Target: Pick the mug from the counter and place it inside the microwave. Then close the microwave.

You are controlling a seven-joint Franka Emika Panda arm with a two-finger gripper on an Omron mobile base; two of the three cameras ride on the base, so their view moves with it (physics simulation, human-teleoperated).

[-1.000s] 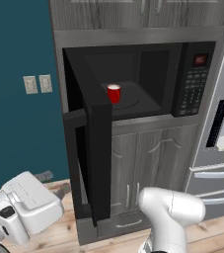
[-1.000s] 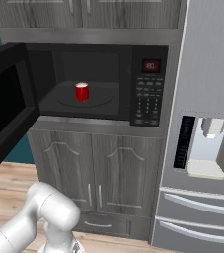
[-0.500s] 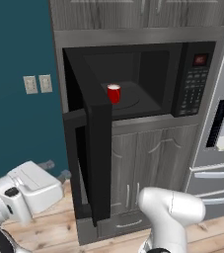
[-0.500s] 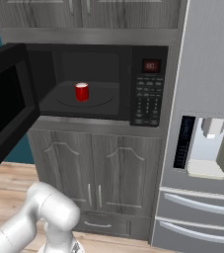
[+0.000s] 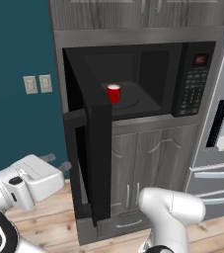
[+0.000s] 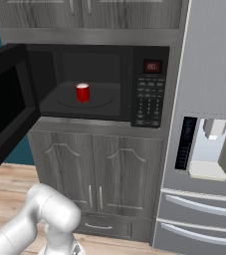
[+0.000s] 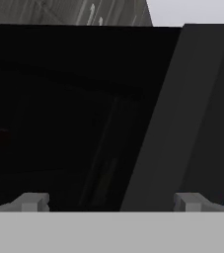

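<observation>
The red mug (image 5: 114, 93) (image 6: 82, 92) stands upright on the turntable inside the black microwave (image 5: 192, 84) (image 6: 149, 89). The microwave's door (image 5: 97, 148) (image 6: 5, 114) hangs wide open to the left. My gripper (image 5: 57, 163) is low on the left, outside the door, and its fingers point at the door's outer face. In the hand view my gripper (image 7: 111, 202) is open with nothing between its fingertips (image 7: 32, 201), close to the door's dark glass (image 7: 59, 123). The counter is out of view.
A steel fridge (image 6: 209, 124) (image 5: 222, 138) with a dispenser stands right of the microwave. Grey cabinet doors (image 6: 99, 169) sit below it and more above. Two wall outlets (image 5: 37, 84) are on the teal wall at left. The floor is light wood.
The hand has turned and shifted slightly up, bringing its fingers nearer the door's outer face. The mug and the door have not moved.
</observation>
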